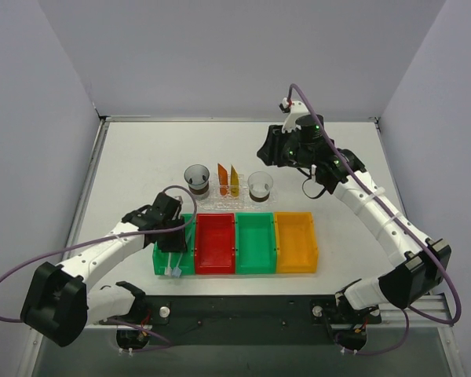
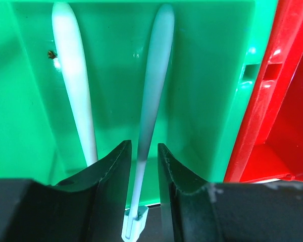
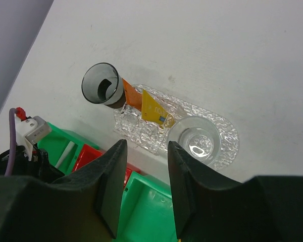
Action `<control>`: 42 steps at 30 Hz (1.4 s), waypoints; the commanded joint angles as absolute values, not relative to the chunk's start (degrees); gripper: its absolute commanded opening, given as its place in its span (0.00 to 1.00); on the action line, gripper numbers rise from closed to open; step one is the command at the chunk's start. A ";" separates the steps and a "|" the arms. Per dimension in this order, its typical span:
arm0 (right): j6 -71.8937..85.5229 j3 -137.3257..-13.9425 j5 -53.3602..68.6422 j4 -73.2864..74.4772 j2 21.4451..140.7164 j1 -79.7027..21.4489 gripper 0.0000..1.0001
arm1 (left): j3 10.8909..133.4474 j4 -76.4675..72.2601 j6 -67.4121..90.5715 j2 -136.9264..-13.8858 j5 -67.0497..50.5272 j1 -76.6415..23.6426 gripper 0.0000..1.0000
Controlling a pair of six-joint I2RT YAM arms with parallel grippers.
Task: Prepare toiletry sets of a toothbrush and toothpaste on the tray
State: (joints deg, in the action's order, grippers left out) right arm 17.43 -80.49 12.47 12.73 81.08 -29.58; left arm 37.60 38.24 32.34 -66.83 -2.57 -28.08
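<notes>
Both tubes are already on the tray (image 3: 136,132), below and ahead of the right claw (image 3: 146,146). The orange tube (image 3: 133,97) and the yellow tube (image 3: 154,112) sit side by side between two cups, a dark-looking cup (image 3: 102,89) off to the claw's left and a clear cup (image 3: 197,142) just ahead of its right finger. So the toothpaste half of each set looks done, while neither brush has reached the tray yet.

The blue toothbrush (image 2: 155,75) lies lengthwise in the green bin (image 2: 207,75), running straight out from the left claw (image 2: 144,151). That claw is spread narrowly with a finger on either side of the brush's thin neck, not visibly pressing it. The white toothbrush (image 2: 70,75) lies parallel, just beyond the claw's left finger. The red bin (image 2: 283,101) stands against the green one on the claw's right. What remains, I judge, is to pinch and carry each brush over to a tube.

The brushes are slim, smooth plastic that swells at the handle and narrows toward the head. The tubes are flat, tapered wedges. The tray is clear, oblong and round-ended, with a pebbled surface. The bins are glossy moulded plastic. The right claw hangs spread and empty above the tray.
</notes>
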 commanded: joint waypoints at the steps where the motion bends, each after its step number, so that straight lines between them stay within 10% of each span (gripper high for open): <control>1: 17.93 -79.63 12.39 11.60 78.75 -29.18 0.34 | 37.71 34.89 31.82 -67.59 -3.61 -28.30 0.35; 20: 17.23 -77.78 11.78 11.78 76.64 -28.74 0.31 | 39.72 37.52 33.39 -64.34 -4.57 -28.30 0.00; 42: 20.82 -81.21 18.28 15.99 73.39 -28.83 0.45 | 58.79 43.73 40.42 -51.94 -6.50 -28.21 0.00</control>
